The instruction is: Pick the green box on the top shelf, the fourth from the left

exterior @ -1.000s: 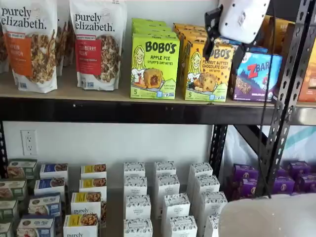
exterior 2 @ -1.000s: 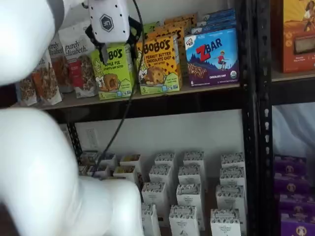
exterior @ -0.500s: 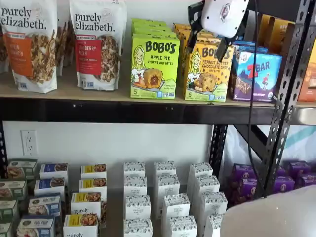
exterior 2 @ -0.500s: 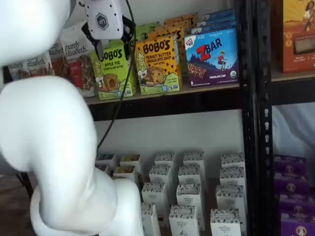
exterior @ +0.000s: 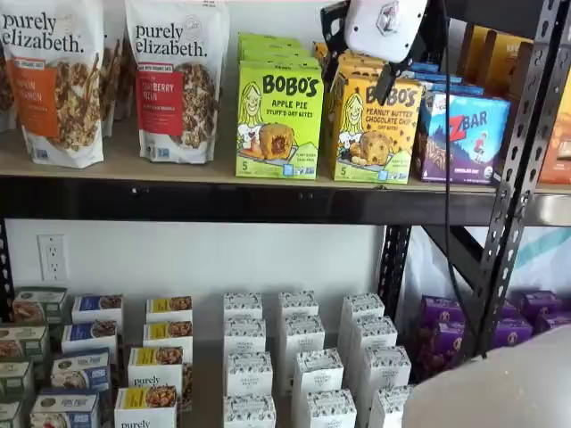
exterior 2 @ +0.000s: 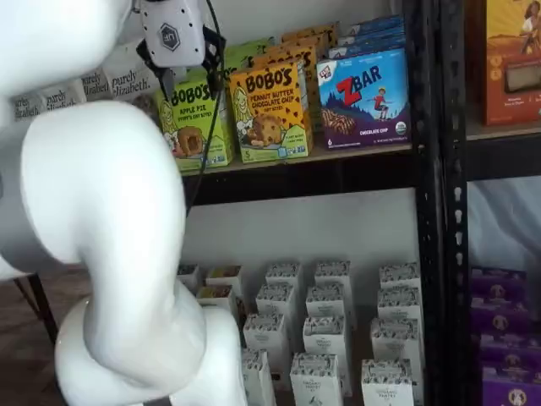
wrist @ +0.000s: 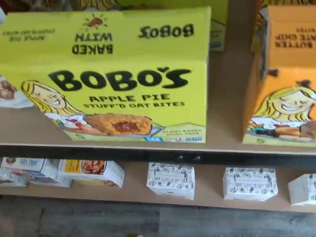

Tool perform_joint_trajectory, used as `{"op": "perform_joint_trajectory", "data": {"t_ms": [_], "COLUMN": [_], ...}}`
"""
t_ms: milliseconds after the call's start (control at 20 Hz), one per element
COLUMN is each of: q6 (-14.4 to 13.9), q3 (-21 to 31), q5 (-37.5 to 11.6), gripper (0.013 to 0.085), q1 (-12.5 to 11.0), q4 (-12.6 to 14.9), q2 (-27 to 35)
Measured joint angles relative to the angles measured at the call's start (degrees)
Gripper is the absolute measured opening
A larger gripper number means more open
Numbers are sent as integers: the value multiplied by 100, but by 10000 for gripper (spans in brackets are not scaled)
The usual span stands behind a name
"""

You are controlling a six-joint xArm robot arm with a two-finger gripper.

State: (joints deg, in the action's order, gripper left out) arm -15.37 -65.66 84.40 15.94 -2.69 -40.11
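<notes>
On the top shelf [exterior: 178,169], the green box [exterior: 279,119] stands upright just left of the orange box [exterior: 375,129], while the end effector [exterior: 359,69], fingers spread wide and empty, hangs in front of them.

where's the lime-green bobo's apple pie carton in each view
Wrist view: the lime-green Bobo's apple pie carton fills the upper left of the picture, close up.
A shelf view: on the top shelf, centre.
A shelf view: upper left, partly behind the end effector.
Shared landmark: the yellow-orange Bobo's peanut butter carton beside it.
</notes>
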Motion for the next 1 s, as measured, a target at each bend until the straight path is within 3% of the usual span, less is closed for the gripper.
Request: {"op": "perform_joint_trajectory", "data": {"t_ms": [650, 1000], "q6": [-139, -345], "q3": [-505, -699], "q5": [-405, -375], "gripper": [850, 850], "q1": [204, 396], "q4": [-38, 171], "q2": [575, 787]}}
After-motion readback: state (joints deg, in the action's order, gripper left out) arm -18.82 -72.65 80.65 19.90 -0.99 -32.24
